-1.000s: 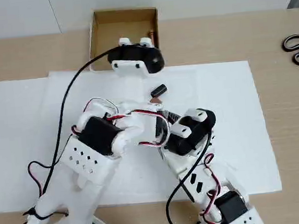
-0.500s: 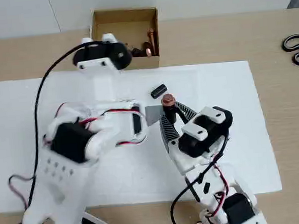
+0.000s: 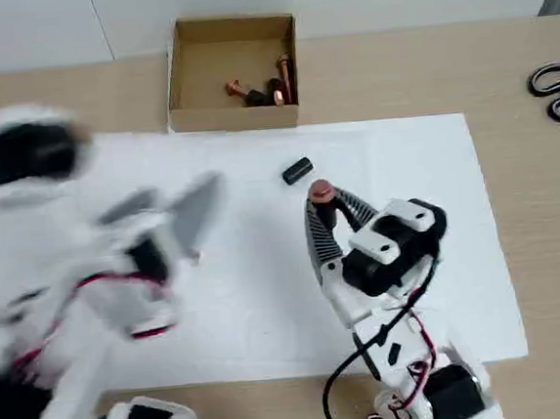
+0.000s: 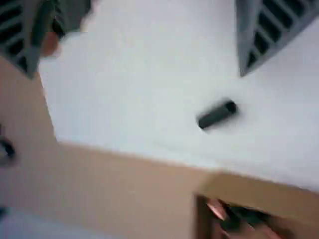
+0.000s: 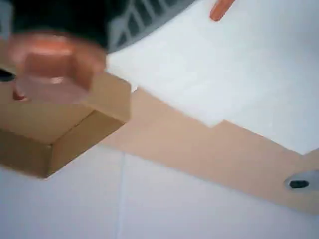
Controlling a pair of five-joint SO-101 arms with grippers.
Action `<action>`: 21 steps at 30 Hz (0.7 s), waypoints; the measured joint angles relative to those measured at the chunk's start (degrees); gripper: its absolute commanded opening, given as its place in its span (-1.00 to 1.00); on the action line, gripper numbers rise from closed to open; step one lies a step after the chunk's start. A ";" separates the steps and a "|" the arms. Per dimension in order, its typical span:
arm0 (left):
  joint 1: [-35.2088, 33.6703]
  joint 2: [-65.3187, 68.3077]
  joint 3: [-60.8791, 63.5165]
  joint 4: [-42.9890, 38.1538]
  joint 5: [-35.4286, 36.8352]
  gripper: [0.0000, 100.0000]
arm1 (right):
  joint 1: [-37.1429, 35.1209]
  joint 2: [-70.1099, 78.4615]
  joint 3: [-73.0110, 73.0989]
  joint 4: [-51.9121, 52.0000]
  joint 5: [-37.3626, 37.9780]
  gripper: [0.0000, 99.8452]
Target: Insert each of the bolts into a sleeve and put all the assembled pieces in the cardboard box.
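Left pincer (image 3: pixel 168 214) swung away from the brown cardboard box (image 3: pixel 200 79)
It gapes wide; right pincer (image 3: pixel 321 198) clamps a copper metal bolt (image 3: pixel 320 190).

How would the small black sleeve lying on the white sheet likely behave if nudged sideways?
The black sleeve looks like a short cylinder lying on its side, so it would probably roll. It is small, so likely light. The white sheet looks smooth, so sliding is possible.

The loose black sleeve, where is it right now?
In the high view the black sleeve lies alone on the white sheet, between the cardboard box and the right gripper, which holds a copper bolt.
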 measured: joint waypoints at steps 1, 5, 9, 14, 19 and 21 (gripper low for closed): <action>-5.89 -0.09 0.00 0.88 -1.49 -0.51 | 0.62 0.00 -0.35 0.97 0.00 -0.99; -25.49 1.76 4.31 3.25 -13.98 -0.51 | 1.58 2.20 -3.52 3.25 0.00 -0.99; -29.71 2.37 8.18 4.57 -27.52 -0.51 | 1.58 12.40 -13.71 3.25 0.00 -0.99; -30.15 1.85 8.62 5.36 -29.63 -0.51 | 2.29 34.90 -32.53 2.55 0.00 -0.99; -30.68 1.41 8.62 7.65 -29.89 -0.51 | 6.59 60.04 -49.58 -7.74 0.00 -0.99; -30.59 1.41 8.62 8.44 -29.89 -0.51 | 8.00 69.98 -54.59 -13.36 0.00 -0.99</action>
